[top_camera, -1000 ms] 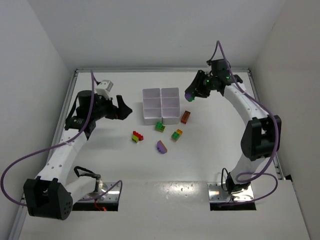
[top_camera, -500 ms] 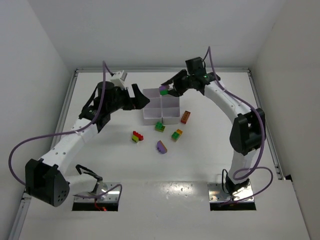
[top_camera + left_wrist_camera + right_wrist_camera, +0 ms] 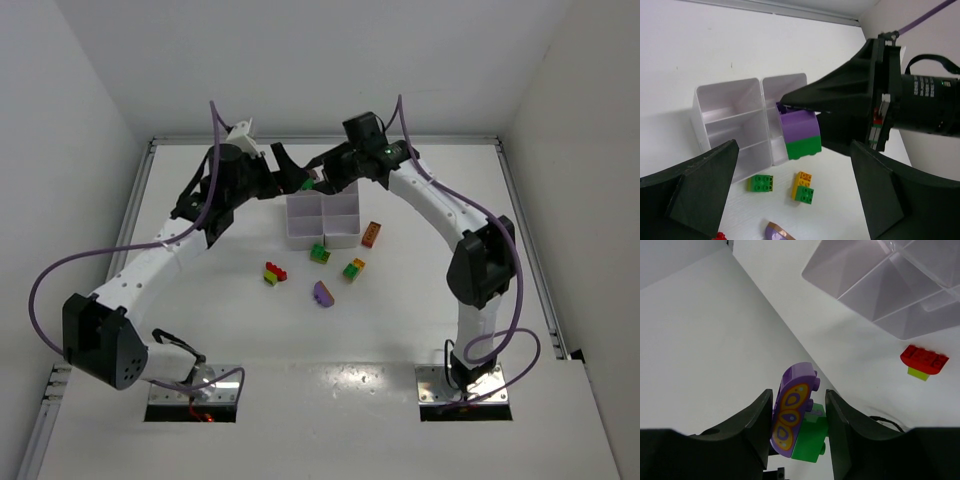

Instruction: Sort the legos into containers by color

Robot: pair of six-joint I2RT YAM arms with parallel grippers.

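From above, the white plastic six-compartment tray (image 3: 340,238) looks bare. Five small studded bricks and clumps lie loose on the white table (image 3: 220,300) in front of it, among them a red-and-lime clump (image 3: 274,272) and an orange-brown brick (image 3: 371,234). So sorting has barely begun. The left gripper (image 3: 288,172) and right gripper (image 3: 322,180) meet above the tray's far end. The left wrist view shows the left jaws spread wide, facing a purple-and-green clump (image 3: 800,136) held over the tray. In the right wrist view the right fingers (image 3: 752,427) are clamped on that clump, which probably needs pulling apart before either colour can be dropped.
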